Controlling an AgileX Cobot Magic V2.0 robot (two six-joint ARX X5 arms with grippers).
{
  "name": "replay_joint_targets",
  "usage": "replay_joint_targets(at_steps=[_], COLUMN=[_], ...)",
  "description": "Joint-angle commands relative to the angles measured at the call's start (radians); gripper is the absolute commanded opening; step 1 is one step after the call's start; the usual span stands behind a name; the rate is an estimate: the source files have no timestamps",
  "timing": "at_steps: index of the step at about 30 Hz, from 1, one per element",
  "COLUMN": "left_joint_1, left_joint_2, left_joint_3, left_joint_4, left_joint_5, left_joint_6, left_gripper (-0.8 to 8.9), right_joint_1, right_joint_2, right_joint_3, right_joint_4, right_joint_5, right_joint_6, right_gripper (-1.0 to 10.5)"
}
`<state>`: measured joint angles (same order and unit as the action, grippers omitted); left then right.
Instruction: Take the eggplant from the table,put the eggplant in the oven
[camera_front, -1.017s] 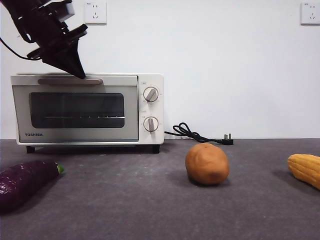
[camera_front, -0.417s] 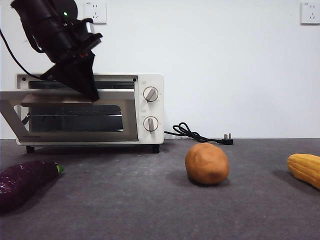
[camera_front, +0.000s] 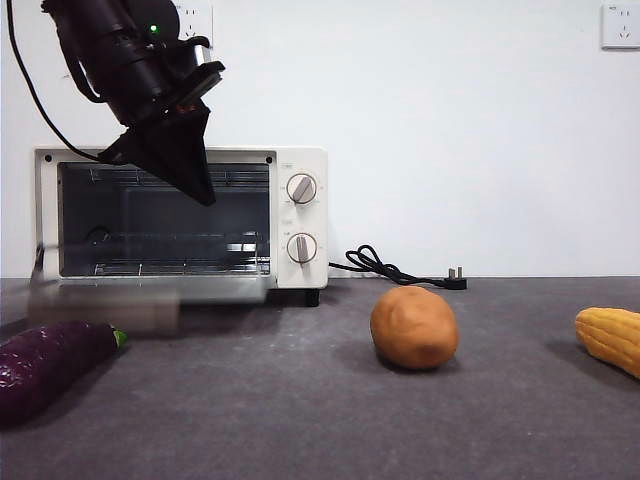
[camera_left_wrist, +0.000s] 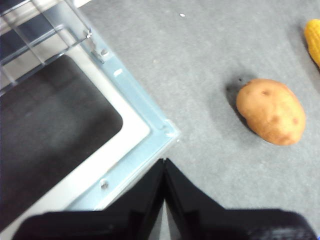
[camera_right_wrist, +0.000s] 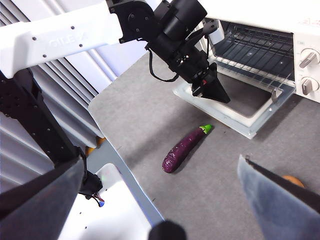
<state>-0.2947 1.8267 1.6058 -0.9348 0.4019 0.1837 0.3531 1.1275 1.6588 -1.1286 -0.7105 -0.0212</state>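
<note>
Since a moment ago the cream-white toaster oven's (camera_front: 296, 215) glass door (camera_right_wrist: 235, 107) has dropped fully open. My left hand (camera_front: 195, 180) hovers above it, jaws pinched together, holding nothing. My right hand (camera_right_wrist: 160, 200) waits wide open, and the glossy purple eggplant (camera_front: 50, 365) lies on the grey desk (camera_front: 300, 420).

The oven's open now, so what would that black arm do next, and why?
Probably the left hand, jaws shut and holding nothing, should swing away from the oven and down toward the eggplant. The door already lies open flat, showing the rack, while the eggplant lies untouched on the table in front of it. The right hand waits, open.
</note>
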Motion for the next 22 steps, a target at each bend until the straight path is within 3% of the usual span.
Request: replay_joint_targets(at_steps=[1,11,22], left_joint_1=[-0.006,0.001,0.022], left_joint_2=[0.006,-0.035,-0.319], left_joint_3=[-0.009,-0.009,-0.008], left_joint_4=[0.0,0.018,0.08], left_joint_5=[-0.002,-0.002,-0.01], left_joint_6=[0.01,0.003,-0.051], left_gripper=[-0.06,-0.06,-0.06], right_joint_1=[0.002,0.002,0.01], right_joint_2=[0.002,0.002,0.028], right_joint_3=[0.003,0.003,0.003], right_joint_4=[0.004,-0.002,-0.001], right_joint_5=[-0.003,-0.003,-0.003], right_joint_6=[-0.01,-0.009,0.002], right_gripper=[6.0,6.0,6.0])
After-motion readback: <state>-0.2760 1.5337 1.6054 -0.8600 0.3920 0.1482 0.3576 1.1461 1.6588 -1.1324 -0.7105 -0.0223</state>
